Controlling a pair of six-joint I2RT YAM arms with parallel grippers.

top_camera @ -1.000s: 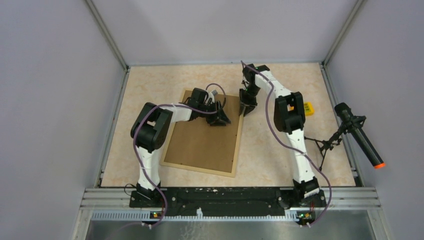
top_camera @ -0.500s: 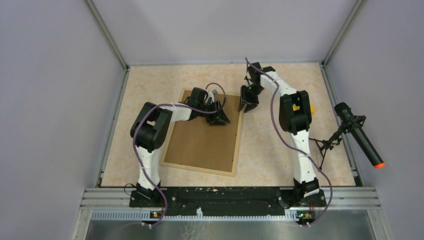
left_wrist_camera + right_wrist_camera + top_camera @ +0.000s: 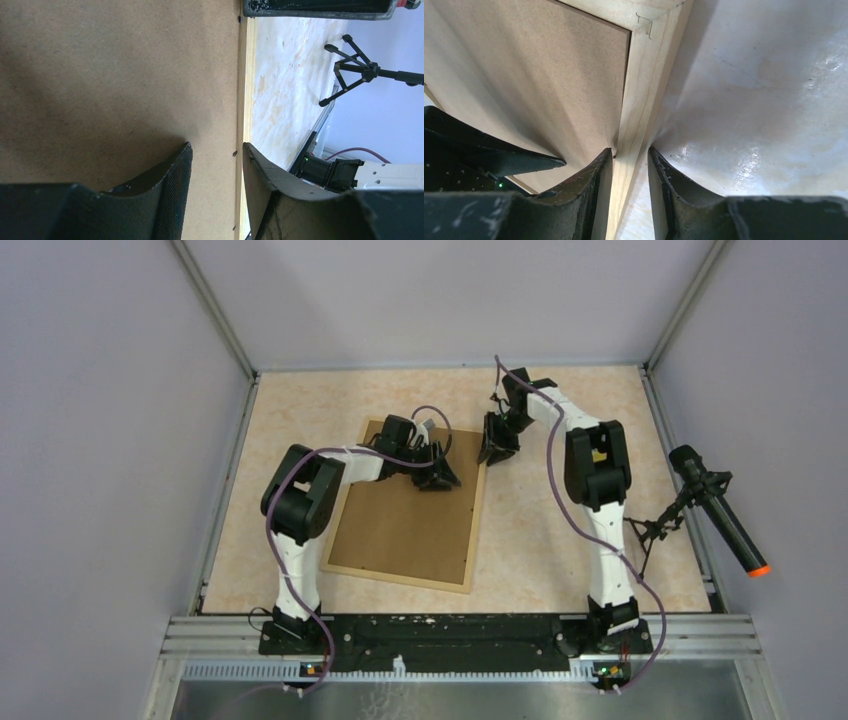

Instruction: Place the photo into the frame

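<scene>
The left jaws stand spread above the frame (image 3: 400,530) edge; right jaws straddle it, grip unclear.

Beige table (image 3: 300,410) w/ frame (image 3: 408,532) back-up, prob flat.

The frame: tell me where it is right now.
In the top view the frame lies back-up, left of centre on the table, with the left gripper over its far right part and the right gripper straddling its far right rail.
</scene>
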